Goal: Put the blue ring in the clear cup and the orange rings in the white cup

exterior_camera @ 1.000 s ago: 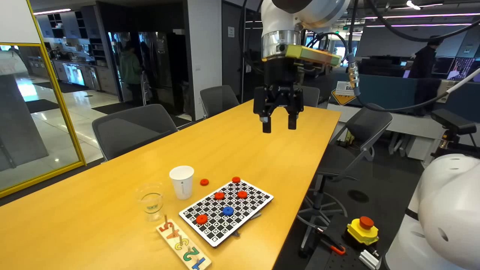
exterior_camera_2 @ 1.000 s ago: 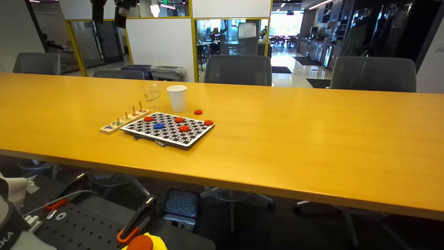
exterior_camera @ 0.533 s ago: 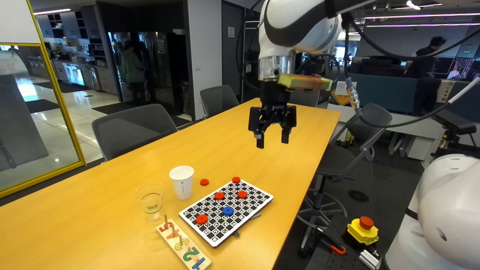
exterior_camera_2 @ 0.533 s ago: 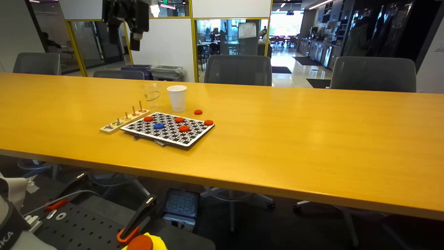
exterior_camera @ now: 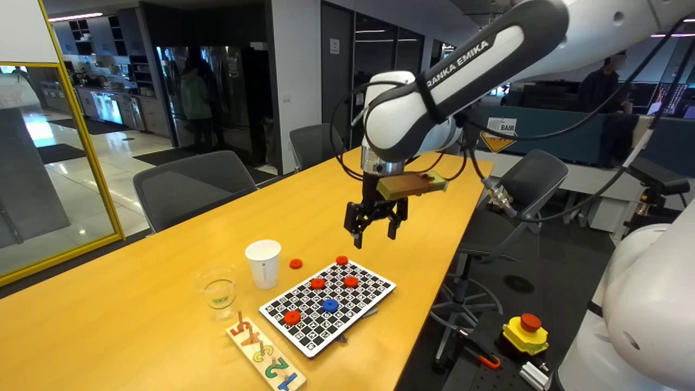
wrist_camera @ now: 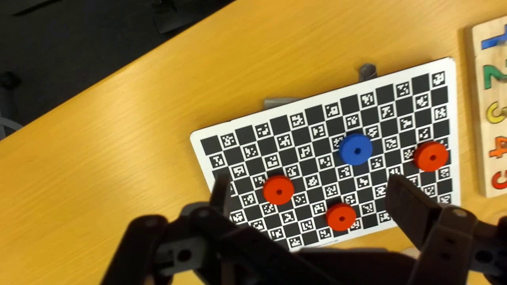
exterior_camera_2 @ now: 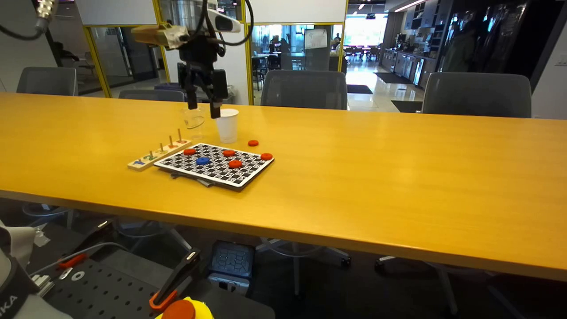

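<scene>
Yellow table (exterior_camera: 136,326) under a wide-spread gripper (exterior_camera: 374,237)

The table is long, smooth and faintly grained, with a soft sheen. Over it reaches the arm (exterior_camera: 488,66), its rounded white shells banded in black. The gripper hangs above the table, its blunt black fingers (wrist_camera: 412,208) standing well apart, clear space between them.

The board (exterior_camera: 309,326) is a thin, flat rectangle, white-rimmed and checkered in black and patterned white squares. Beside it lies a pale wooden strip (exterior_camera: 266,355) with upright pegs and painted numerals.

The white cup (exterior_camera: 265,271), opaque and narrowing to its base, stands upright; its wall hides the bottom. The clear cup (exterior_camera: 218,293) stands near it, yellow showing through its sides.

Five orange rings (wrist_camera: 278,190) are squat discs: three on the board, one at its corner, one on the table near the white cup. The blue ring (wrist_camera: 355,149) lies flat on the board; in the wrist view it shows between the fingers, just past their tips, touching neither.
</scene>
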Robot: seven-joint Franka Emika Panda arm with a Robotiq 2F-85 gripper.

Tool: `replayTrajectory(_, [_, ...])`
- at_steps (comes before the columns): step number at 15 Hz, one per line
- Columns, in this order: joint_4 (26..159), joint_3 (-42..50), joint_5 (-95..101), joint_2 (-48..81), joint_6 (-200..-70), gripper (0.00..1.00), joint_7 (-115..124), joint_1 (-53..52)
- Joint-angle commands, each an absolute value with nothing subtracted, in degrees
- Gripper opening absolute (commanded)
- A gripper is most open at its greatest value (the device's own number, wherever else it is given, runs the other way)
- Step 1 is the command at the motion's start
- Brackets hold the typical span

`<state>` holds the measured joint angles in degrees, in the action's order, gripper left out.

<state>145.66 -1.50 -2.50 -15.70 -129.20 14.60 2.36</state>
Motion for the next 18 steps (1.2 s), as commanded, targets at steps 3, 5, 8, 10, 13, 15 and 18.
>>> replayTrajectory(3, [141.7,-1.2,1.5,-2.4,-136.8,1.0,18.8,3.4])
replayTrajectory(5, [140.3,-0.6,2.5,1.3,-138.2,1.0,19.7,3.0])
replayTrajectory(8, [137.8,0.3,2.5,6.2,-139.2,1.0,19.0,2.5])
replayTrajectory(10, [136.0,0.6,2.3,8.8,-139.4,1.0,18.8,2.0])
replayTrajectory(13, [134.0,0.9,1.6,12.2,-140.2,1.0,18.3,1.5])
replayTrajectory(15, [133.2,0.9,0.4,14.0,-141.8,1.0,17.4,1.4])
replayTrajectory(18, [132.3,0.9,-0.9,16.1,-143.9,1.0,16.2,1.6])
